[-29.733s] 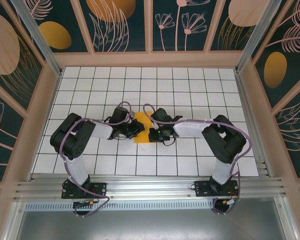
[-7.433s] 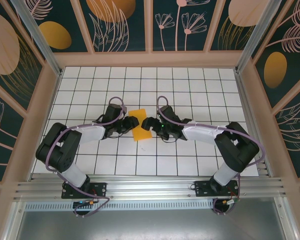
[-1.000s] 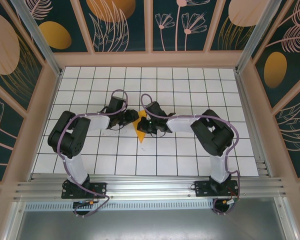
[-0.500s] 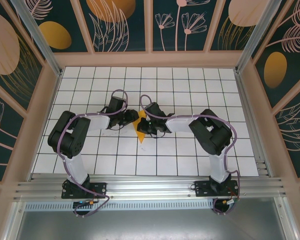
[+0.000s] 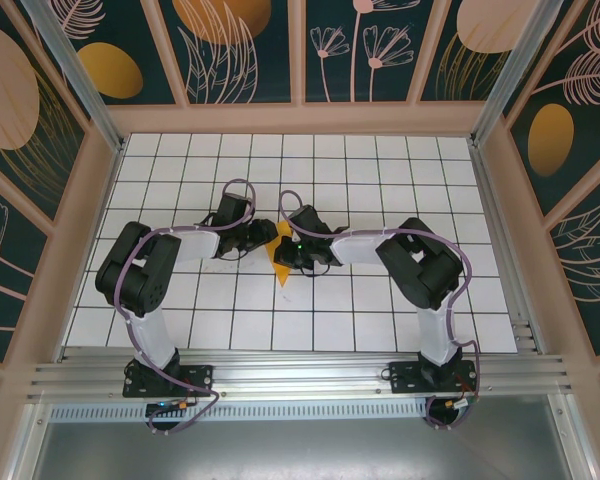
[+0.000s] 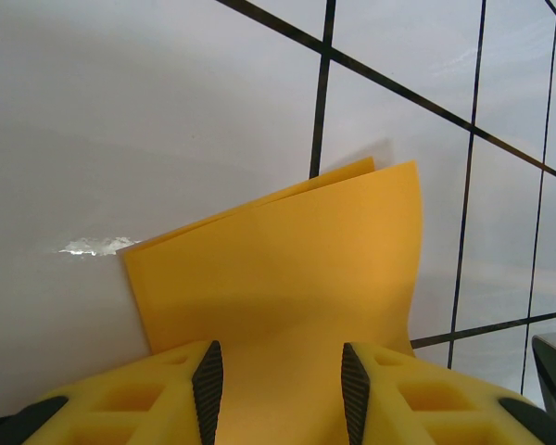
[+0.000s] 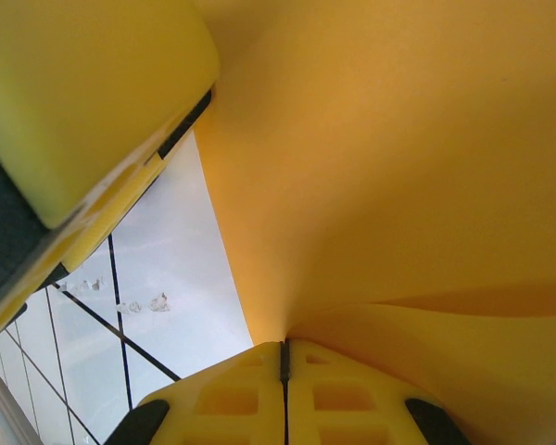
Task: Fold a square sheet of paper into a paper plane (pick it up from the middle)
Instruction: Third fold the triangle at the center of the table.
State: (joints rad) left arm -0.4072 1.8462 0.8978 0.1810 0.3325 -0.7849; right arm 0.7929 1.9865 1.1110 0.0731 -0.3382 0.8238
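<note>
On the white-tiled worktop (image 5: 380, 330) the folded paper (image 5: 279, 265) is sitting mid-way, right jaws clamping one side, left jaws hanging apart, just over the other.

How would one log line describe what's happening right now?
stage: mid-fold | paper: folded | left gripper: open, over the paper | right gripper: shut on paper

Left arm (image 5: 188, 246) and right arm (image 5: 368, 243) angled inward; left fingers (image 6: 207, 389) apart, right fingers (image 7: 230, 400) together.
</note>
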